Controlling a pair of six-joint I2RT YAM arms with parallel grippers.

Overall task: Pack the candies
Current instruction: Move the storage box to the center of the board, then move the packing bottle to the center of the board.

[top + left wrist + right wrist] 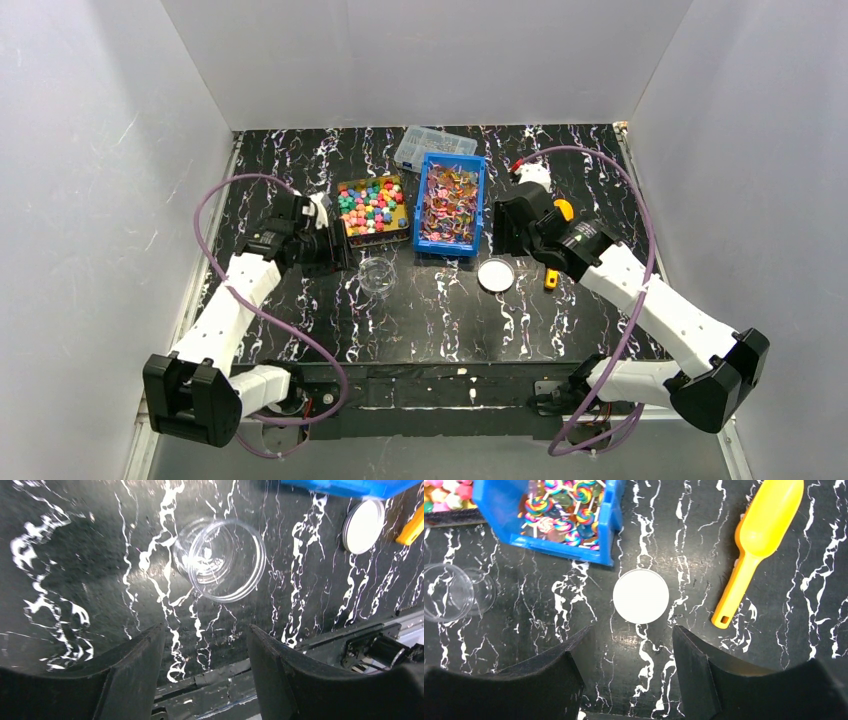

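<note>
Angling down over the table [440, 320], left fingers [142, 655] and right fingers [574, 652] gape, empty.

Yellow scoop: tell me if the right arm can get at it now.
Probably yes. The right gripper is open and empty, and the yellow scoop lies uncovered beside it in the wrist view. The white lid lies apart from the handle, so nothing seems to block it.

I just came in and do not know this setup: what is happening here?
Nothing is held yet. The left fingers hover open near an empty clear jar. The right fingers hover open near a white lid, with a yellow scoop beside it. The candies lie in a tray and a blue bin behind.
</note>
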